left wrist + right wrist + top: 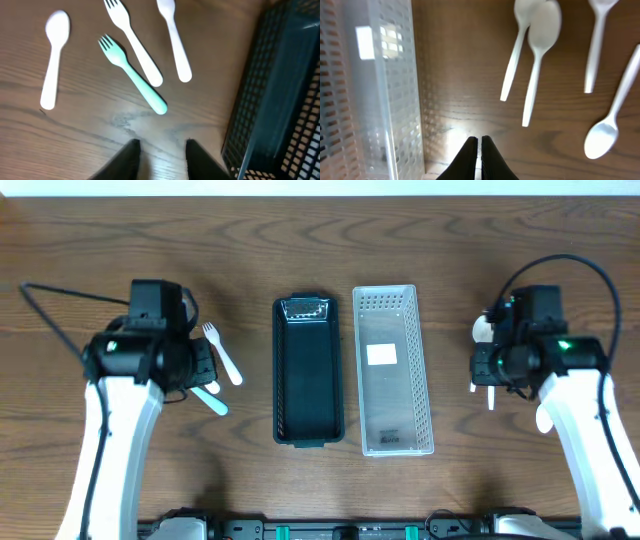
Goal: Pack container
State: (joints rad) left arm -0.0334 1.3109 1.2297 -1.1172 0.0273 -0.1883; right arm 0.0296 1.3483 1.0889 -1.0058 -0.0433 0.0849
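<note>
A black mesh bin (308, 370) and a clear perforated bin (392, 370) stand side by side mid-table. In the left wrist view a teal fork (132, 74), a white fork (133, 41), a white spoon (54, 57) and another white utensil (174, 39) lie on the wood. My left gripper (162, 146) is open and empty above bare table, just short of the teal fork, beside the black bin (280, 95). In the right wrist view several white spoons (537, 55) lie right of the clear bin (370, 85). My right gripper (479, 140) is shut and empty.
Both bins look empty, the clear one showing only a white label (381, 355). A black cable (60, 292) loops at far left and another (560, 265) over the right arm. The white fork (221, 352) also shows in the overhead view.
</note>
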